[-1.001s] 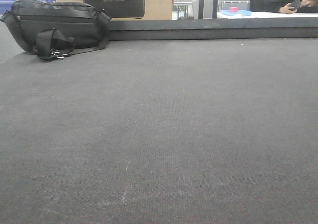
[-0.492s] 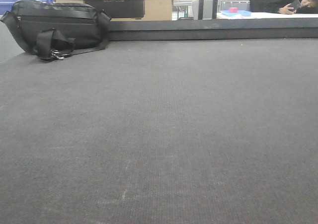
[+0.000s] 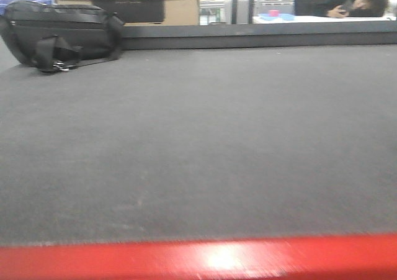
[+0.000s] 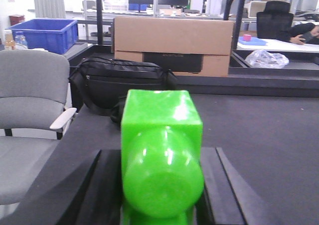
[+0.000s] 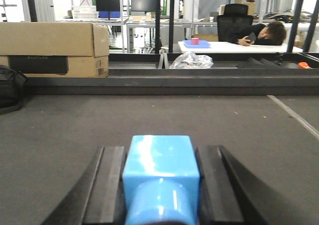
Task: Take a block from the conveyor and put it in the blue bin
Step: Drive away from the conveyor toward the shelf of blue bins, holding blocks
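The conveyor [image 3: 205, 137] is a broad dark grey woven belt with a raised dark rail [image 3: 260, 38] along its far edge. In the left wrist view my left gripper [image 4: 162, 155] is shut on a glossy green block [image 4: 162, 135], its black fingers [image 4: 107, 180] pressed to both sides. My right gripper [image 5: 160, 152] is shut on a light blue block [image 5: 160, 165] above the belt [image 5: 60, 130]. The blue bin [image 4: 42, 33] stands far back at the left, beyond a grey chair. Neither gripper shows in the front view.
A black bag [image 3: 59, 35] lies on the belt's far left, in front of a cardboard box [image 4: 172, 40]. The grey chair [image 4: 30, 90] stands beside the belt's left edge. A blurred red band [image 3: 198, 258] fills the bottom of the front view. A person rests at a white table [image 5: 259, 33] behind the rail.
The front view has shifted: the bag and box sit further left in the frame, and a blurred red band has come in along the bottom edge.
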Available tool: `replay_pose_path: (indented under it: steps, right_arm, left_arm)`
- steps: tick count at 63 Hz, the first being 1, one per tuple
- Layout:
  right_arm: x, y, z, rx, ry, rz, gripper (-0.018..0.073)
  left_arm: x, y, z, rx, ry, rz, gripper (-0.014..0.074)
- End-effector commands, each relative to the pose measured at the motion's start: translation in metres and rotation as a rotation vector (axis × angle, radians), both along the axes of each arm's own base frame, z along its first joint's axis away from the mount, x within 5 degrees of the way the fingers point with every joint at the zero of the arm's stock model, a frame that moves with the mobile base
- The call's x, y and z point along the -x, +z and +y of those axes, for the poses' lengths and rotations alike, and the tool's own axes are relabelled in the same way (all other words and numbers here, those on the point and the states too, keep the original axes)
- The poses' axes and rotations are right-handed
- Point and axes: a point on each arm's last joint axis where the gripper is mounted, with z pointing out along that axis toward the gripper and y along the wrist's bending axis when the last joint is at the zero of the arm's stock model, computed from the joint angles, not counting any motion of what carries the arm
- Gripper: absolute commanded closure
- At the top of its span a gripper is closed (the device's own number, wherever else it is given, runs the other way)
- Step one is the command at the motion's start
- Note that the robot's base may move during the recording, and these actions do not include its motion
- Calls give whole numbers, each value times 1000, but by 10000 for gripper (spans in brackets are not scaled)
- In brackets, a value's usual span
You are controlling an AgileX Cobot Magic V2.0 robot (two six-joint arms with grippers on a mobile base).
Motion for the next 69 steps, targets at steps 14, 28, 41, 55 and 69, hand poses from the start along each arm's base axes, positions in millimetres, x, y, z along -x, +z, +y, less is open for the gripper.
replay_pose_path:
  steps: [14,28,41,55,69]
  right_arm:
    - [2,5,0,12,-4,-31,721]
    - [2,5,0,12,-4,-31,721]
    - [2,5,0,12,-4,-31,721]
    - [2,5,0,12,-4,-31,721]
    - [2,5,0,12,-4,-31,721]
  left_arm:
    - [1,1,0,-1,-4,-16,708]
    - [1,1,-6,0,-64,-18,708]
    - [1,1,-14,1,-155,-18,708]
    - [2,1,-17,1,-181,-18,708]
    - [2,1,-17,1,-181,-18,708]
